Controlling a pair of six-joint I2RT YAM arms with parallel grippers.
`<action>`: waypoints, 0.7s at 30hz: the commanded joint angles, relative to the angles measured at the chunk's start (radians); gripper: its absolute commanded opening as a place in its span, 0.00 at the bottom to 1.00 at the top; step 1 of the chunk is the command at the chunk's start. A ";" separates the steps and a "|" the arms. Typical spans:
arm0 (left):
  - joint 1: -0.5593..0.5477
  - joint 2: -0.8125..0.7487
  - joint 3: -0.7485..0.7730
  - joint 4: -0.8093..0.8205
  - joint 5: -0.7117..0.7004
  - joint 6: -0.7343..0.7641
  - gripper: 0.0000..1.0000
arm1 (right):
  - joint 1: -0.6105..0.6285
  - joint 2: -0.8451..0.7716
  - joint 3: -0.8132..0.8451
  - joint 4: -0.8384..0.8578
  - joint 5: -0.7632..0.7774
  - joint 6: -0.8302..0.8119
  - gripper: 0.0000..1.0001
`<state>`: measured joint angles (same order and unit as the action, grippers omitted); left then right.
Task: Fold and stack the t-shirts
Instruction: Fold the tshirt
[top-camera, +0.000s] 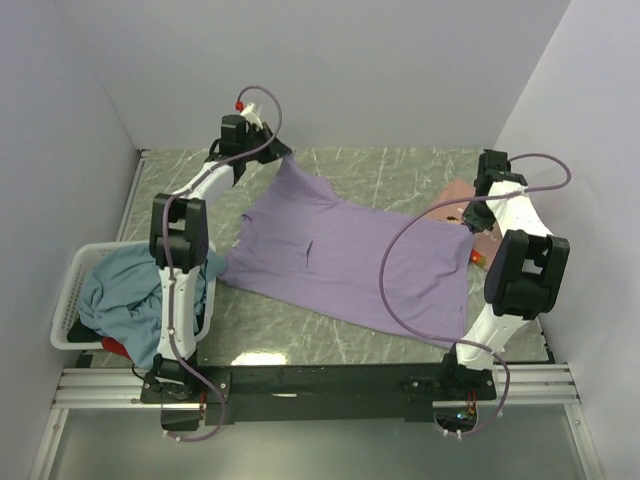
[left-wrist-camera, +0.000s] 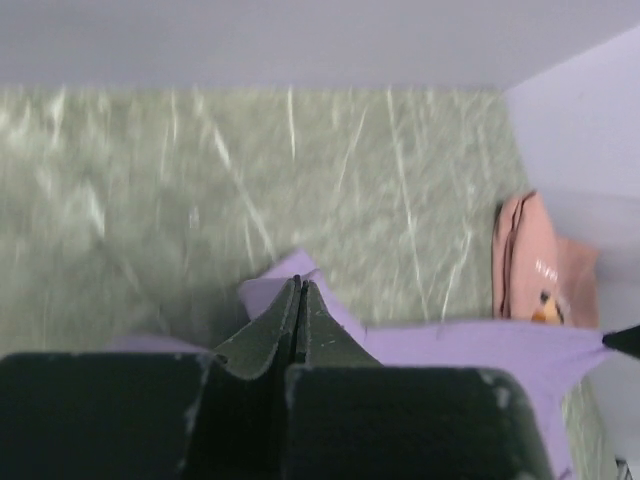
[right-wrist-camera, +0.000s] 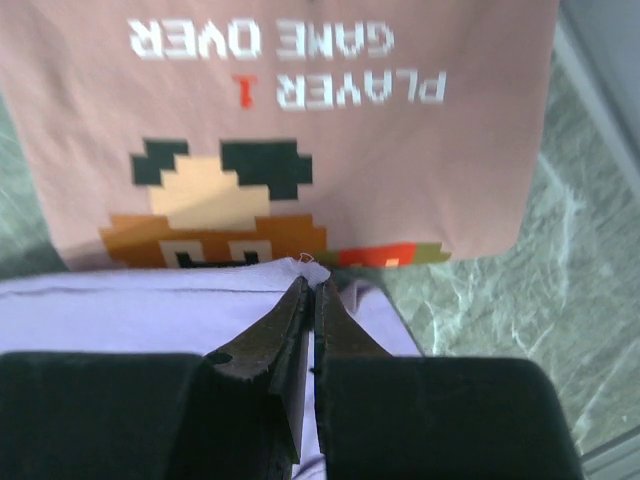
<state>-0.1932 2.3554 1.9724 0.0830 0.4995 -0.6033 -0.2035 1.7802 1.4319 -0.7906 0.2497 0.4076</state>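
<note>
Pinching 2 corners of the plain lavender-purple cloth t-shirt (top-camera: 350, 262), our left gripper (left-wrist-camera: 300, 292) and right gripper (right-wrist-camera: 310, 288) are clamped tight on it. We see it spread across the green marbled table (top-camera: 400, 170) — right edge over the salmon-pink printed t-shirt (right-wrist-camera: 300, 120).

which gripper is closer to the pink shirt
Right. The right gripper pinches a corner of the purple shirt right at the edge of the pink shirt. The left gripper holds another corner, well off to the pink shirt's left.
</note>
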 joint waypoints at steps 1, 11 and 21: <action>-0.003 -0.214 -0.134 0.023 -0.005 0.103 0.00 | -0.010 -0.096 -0.063 0.020 -0.009 0.020 0.00; -0.005 -0.478 -0.444 -0.118 -0.106 0.247 0.00 | -0.010 -0.203 -0.211 0.028 -0.007 0.049 0.00; -0.006 -0.639 -0.630 -0.227 -0.206 0.312 0.00 | -0.010 -0.304 -0.309 -0.016 0.071 0.088 0.00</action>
<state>-0.1959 1.8011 1.3754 -0.1112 0.3401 -0.3340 -0.2054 1.5448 1.1412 -0.7876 0.2596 0.4675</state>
